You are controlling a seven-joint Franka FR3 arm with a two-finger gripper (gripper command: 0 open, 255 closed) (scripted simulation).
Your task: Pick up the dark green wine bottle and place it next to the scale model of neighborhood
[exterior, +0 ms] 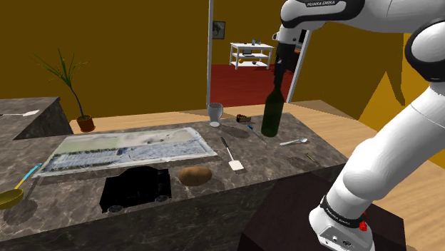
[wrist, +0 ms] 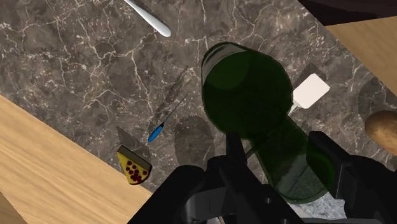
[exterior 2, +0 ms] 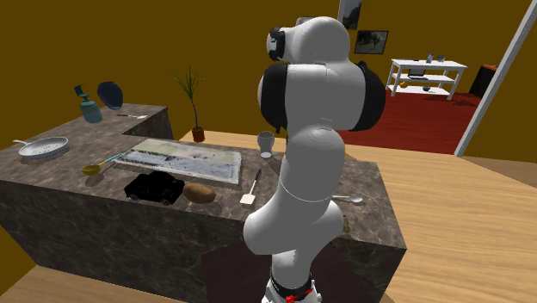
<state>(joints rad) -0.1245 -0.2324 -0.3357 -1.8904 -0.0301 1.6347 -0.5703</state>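
Note:
The dark green wine bottle [exterior: 271, 114] hangs upright over the marble counter [exterior: 307, 160] at its end towards the shoulder view's right. My gripper [exterior: 280, 69] is shut on its neck from above. In the wrist view the bottle [wrist: 248, 89] runs away from the gripper [wrist: 280, 167], clasped between the black fingers [wrist: 233, 153]. Its round shadow lies on the counter apart from its base. The scale model of the neighborhood [exterior: 128, 150] is a flat pale board lying in the middle of the counter, well off to the shoulder view's left of the bottle. The same model [exterior 2: 181, 159] appears in the second exterior view.
A glass cup [exterior: 215, 114], a white spatula [exterior: 232, 153], a spoon [exterior: 293, 142], a potato [exterior: 195, 175] and a black toy car [exterior: 135, 189] lie around the model. A pizza slice [wrist: 134, 168] and a blue screwdriver [wrist: 158, 130] lie to the left of the bottle. A yellow ladle [exterior: 14, 194] sits far left.

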